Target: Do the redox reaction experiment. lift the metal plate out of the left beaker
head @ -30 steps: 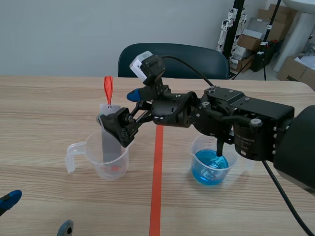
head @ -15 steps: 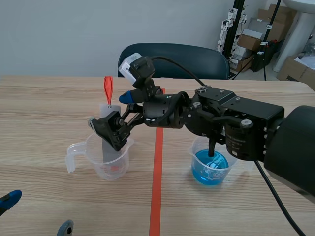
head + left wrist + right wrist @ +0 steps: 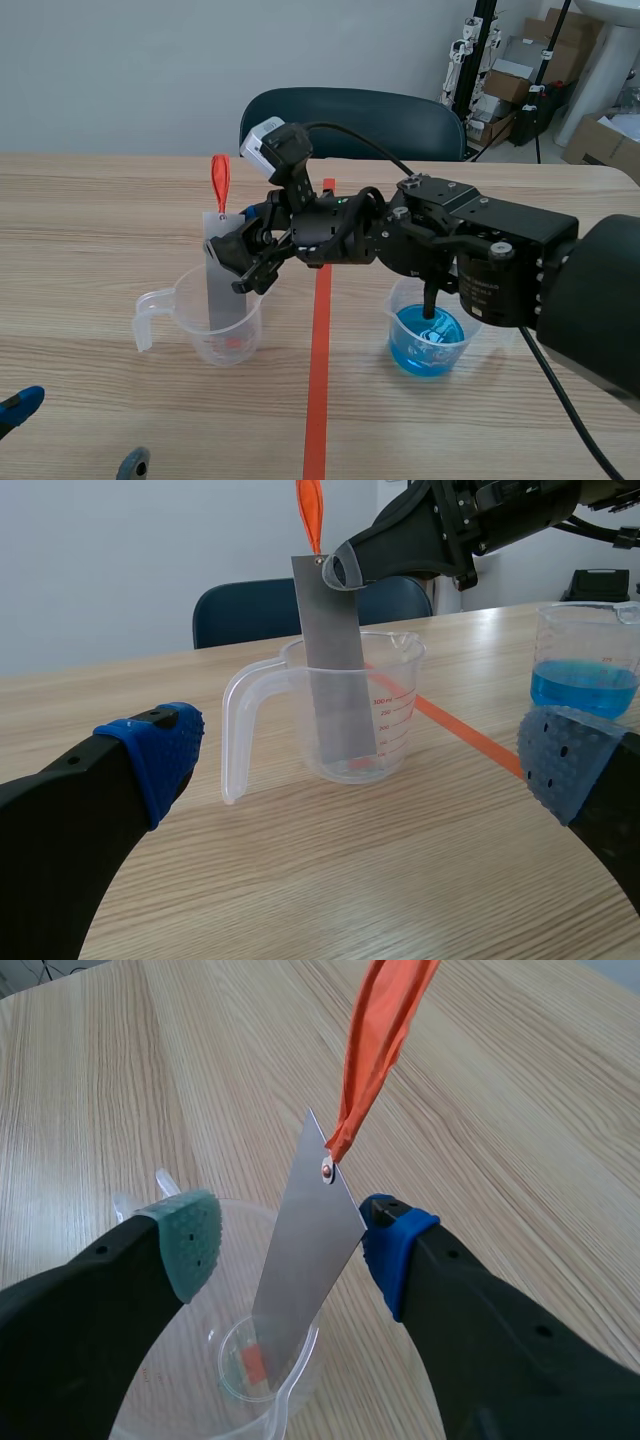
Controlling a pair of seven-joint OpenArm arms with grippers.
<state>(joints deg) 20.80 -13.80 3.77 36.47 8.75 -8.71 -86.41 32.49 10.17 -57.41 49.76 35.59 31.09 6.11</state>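
Note:
A grey metal plate [image 3: 222, 280] stands tilted in the clear left beaker [image 3: 215, 325], an orange ribbon [image 3: 220, 180] tied to its top. My right gripper [image 3: 243, 252], reaching across from the right, straddles the plate's upper end. In the right wrist view the plate [image 3: 305, 1250] stands between the fingers of this gripper [image 3: 290, 1230]; the blue pad [image 3: 392, 1245] touches its edge, while the green pad [image 3: 192, 1238] stands a little off it. My left gripper [image 3: 365, 750] is open and low, short of the beaker [image 3: 385, 715].
A second beaker [image 3: 432, 335] holding blue liquid stands right of the orange tape line [image 3: 318, 380], under the right arm. A dark chair [image 3: 350, 115] is behind the table's far edge. Boxes and stands fill the back right corner.
The right gripper's fingers have drawn in from wide apart to close around the plate's top. The plate still stands in the beaker. The left gripper has not moved.

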